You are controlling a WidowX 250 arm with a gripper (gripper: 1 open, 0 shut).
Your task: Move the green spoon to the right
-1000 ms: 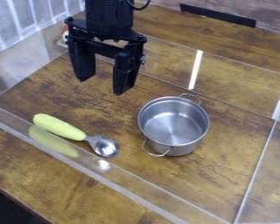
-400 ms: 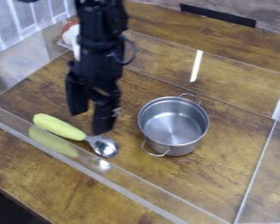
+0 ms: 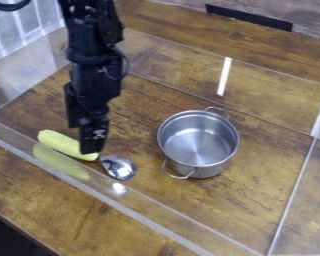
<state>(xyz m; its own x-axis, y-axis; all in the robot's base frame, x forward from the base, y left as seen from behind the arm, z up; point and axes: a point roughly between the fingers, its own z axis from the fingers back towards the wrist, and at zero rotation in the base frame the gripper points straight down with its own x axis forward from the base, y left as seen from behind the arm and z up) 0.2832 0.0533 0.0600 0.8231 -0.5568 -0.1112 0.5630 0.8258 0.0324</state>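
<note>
The green spoon (image 3: 63, 142) lies on the wooden table near the front left, its yellow-green handle pointing left and its shiny metal bowl (image 3: 119, 168) to the right. My gripper (image 3: 84, 140) points down right over the handle, its black fingers (image 3: 91, 133) spread open to either side of it. The fingers hide part of the handle's right end, so I cannot tell whether they touch it.
A steel pot (image 3: 199, 140) with side handles stands just right of the spoon. A clear plastic wall (image 3: 149, 215) borders the table along the front and the sides. A white-and-red object (image 3: 77, 38) sits behind the arm.
The arm has come down and to the left, from above the table's middle to right over the spoon's handle. The wrist has rolled. The spoon and the pot have not moved.
</note>
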